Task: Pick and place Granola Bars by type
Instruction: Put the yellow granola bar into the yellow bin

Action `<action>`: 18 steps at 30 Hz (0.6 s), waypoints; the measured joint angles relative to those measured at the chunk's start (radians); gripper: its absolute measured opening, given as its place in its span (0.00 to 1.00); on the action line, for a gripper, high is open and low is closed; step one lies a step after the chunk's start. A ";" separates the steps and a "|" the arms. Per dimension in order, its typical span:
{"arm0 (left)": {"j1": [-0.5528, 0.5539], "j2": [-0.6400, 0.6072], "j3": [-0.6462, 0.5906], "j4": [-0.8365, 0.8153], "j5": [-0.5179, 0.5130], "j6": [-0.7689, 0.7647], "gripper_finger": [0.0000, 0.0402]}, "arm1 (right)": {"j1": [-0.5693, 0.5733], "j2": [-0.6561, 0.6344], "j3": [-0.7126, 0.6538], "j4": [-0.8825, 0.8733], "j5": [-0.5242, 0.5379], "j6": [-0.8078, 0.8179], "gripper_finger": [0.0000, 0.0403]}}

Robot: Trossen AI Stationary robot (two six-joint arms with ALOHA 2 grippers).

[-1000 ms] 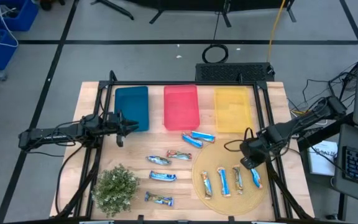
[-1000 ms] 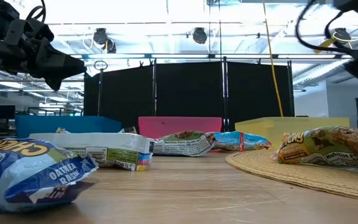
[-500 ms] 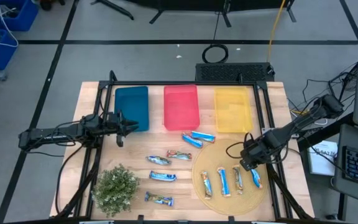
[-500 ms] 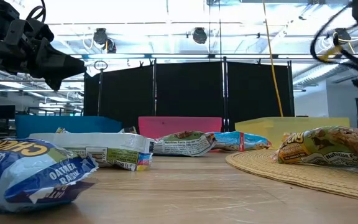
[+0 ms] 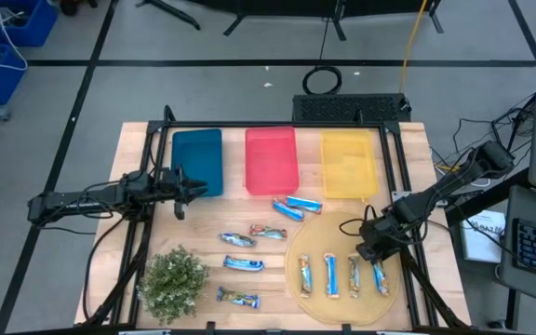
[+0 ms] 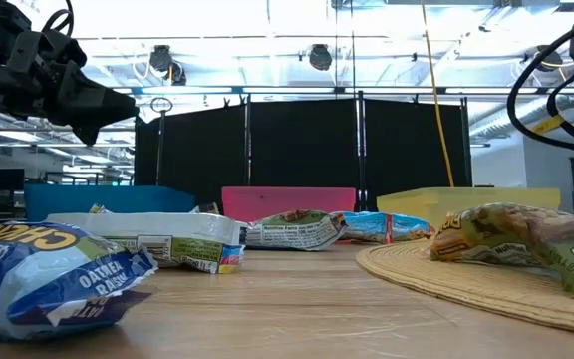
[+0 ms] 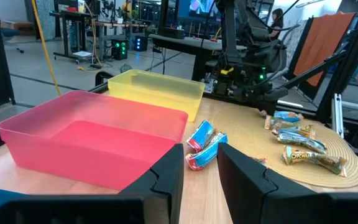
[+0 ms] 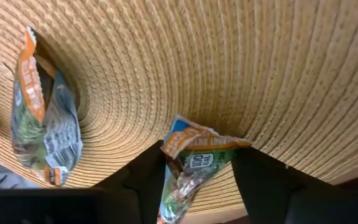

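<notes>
Wooden table (image 5: 203, 223) carries woven mat (image 5: 342, 302) with four Granola Bars (image 5: 329, 276).

Wooden table (image 5: 203, 256), blue bin (image 5: 198, 160), red bin (image 5: 272, 159), yellow bin (image 5: 347, 163), woven mat (image 5: 342, 237), plant (image 5: 173, 283), six loose granola bars (image 5: 243, 263)

Grey floor (image 5: 203, 88) crossed by black lines, black curtain panels (image 6: 302, 140), bright ceiling lights (image 6: 267, 15)

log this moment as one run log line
right tool: around green-and-orange wrapped granola bar on round woven straw mat | left tool: open, beside blue plastic bin | bins: no bars seen inside
</notes>
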 joint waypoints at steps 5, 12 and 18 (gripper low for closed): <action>0.000 0.000 0.000 0.000 0.000 0.000 0.26 | 0.000 -0.003 -0.001 -0.020 0.034 -0.051 0.22; 0.000 0.000 0.000 0.000 0.000 0.000 0.26 | -0.001 -0.025 0.015 -0.014 0.186 -0.149 0.04; 0.000 0.000 0.000 0.000 0.000 0.000 0.26 | -0.001 -0.088 0.103 -0.176 0.374 -0.208 0.02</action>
